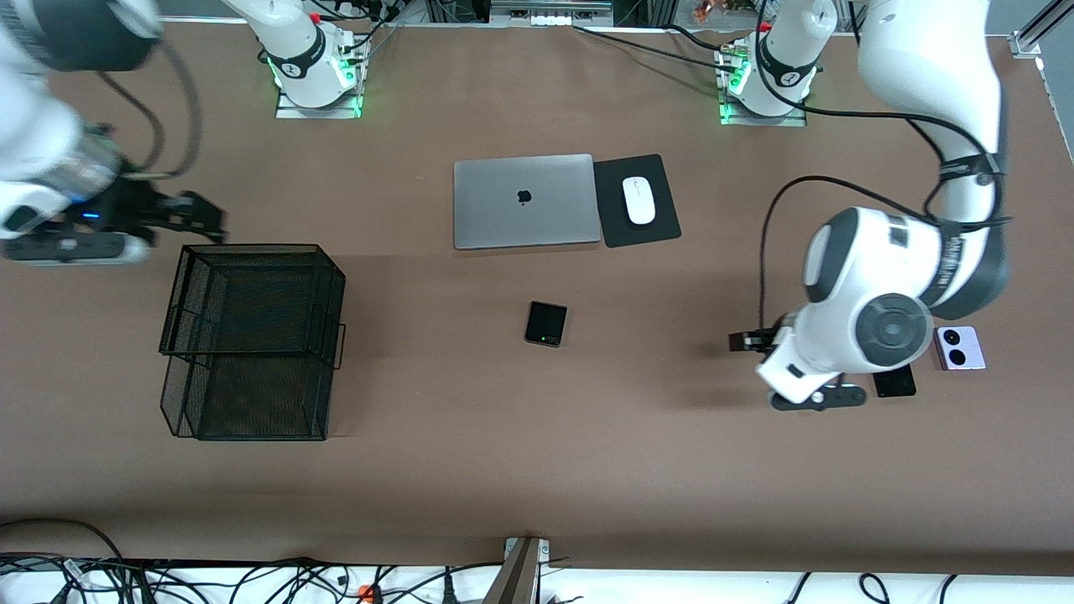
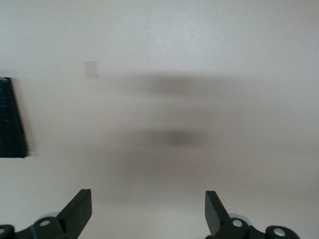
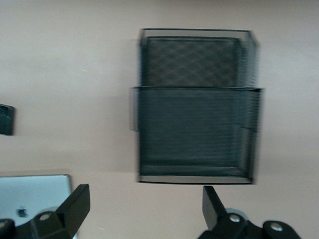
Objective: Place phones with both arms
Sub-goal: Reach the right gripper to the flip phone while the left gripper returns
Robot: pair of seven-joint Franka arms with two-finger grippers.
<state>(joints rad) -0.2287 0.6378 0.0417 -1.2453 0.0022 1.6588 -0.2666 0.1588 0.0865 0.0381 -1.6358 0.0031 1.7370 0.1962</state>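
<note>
The small squarish black phone with a green dot (image 1: 546, 324) lies mid-table, nearer the front camera than the laptop; its edge shows in the right wrist view (image 3: 6, 119). The long slim black slab (image 1: 894, 382) lies at the left arm's end, mostly hidden under that arm. The lavender-white phone with two black circles (image 1: 958, 348) lies beside it. My left gripper (image 1: 744, 341) (image 2: 148, 209) is open and empty over bare table between the black phone and the slab. My right gripper (image 1: 200, 218) (image 3: 144, 206) is open and empty above the farther rim of the mesh tray.
A black two-tier wire mesh tray (image 1: 252, 335) (image 3: 194, 104) stands at the right arm's end. A silver laptop (image 1: 524, 201) (image 3: 30, 199) and a white mouse (image 1: 639, 200) on a black pad (image 1: 663, 222) lie farther back. A dark slab's edge (image 2: 10, 119) shows in the left wrist view.
</note>
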